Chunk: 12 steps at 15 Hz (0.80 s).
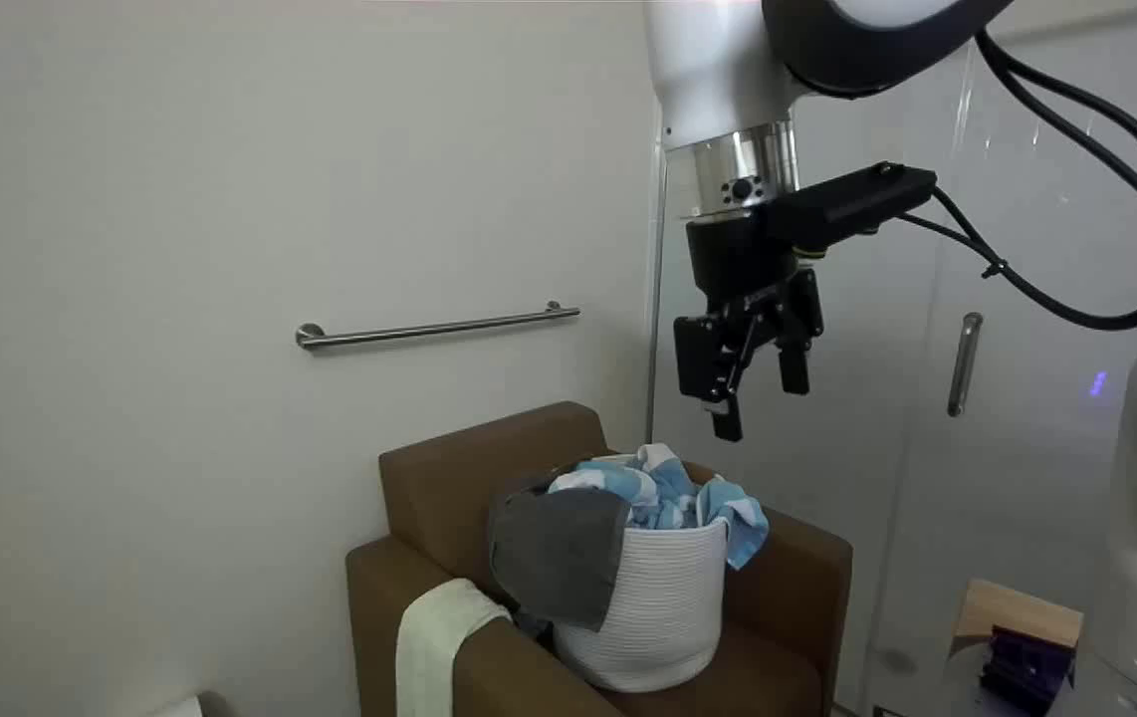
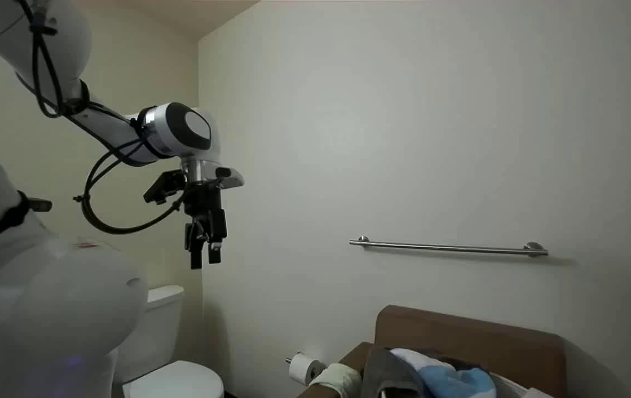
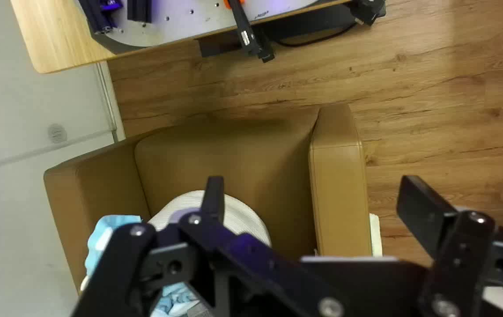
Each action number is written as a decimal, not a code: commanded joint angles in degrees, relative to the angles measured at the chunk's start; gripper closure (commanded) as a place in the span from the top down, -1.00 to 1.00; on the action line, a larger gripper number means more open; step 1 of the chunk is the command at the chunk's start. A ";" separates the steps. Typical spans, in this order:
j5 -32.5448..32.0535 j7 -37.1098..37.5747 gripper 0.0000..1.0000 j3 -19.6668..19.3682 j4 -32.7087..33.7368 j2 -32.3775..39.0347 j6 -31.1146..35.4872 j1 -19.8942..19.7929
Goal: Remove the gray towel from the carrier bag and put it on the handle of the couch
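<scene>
Up close, the wrist view shows the gripper (image 3: 314, 191) across the lower part of the frame, its two fingers (image 3: 214, 200) spread far apart, with part of the one armchair (image 3: 234, 145) visible through the gap. In both exterior views it hangs in mid-air, pointing down. Next comes one white carrier bag (image 1: 663, 617), sitting on the armchair low in the frame, with light blue and white cloths (image 1: 673, 498) bunched at its mouth; how many, I cannot tell. One gray towel (image 1: 559, 553) drapes over the left of the bag's rim and hangs down the outside; both exterior views show it, but in the wrist view, where the gripper covers much of the bag, I cannot make it out for certain. One cream cloth (image 1: 439, 637) lies over an armrest (image 1: 524, 677), low in the frame. Two armrests show in the wrist view, and so does a broad stretch of plank floor (image 3: 436, 110) at upper right. Farther off, one grab bar (image 1: 439, 327) crosses the wall (image 1: 230, 199) in both exterior views. One toilet (image 2: 174, 381) at lower left and one paper roll (image 2: 299, 369) near bottom centre appear in an exterior view only, while one upright door pull (image 1: 965, 365), at the right of the frame, likewise appears in an exterior view only
</scene>
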 commanded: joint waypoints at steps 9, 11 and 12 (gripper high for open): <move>-0.59 0.60 1.00 -0.96 0.05 0.31 -0.01 1.12; -0.21 1.83 1.00 -0.75 -0.82 -0.75 1.14 1.02; -0.07 2.27 1.00 -0.97 -2.29 -2.26 2.76 0.98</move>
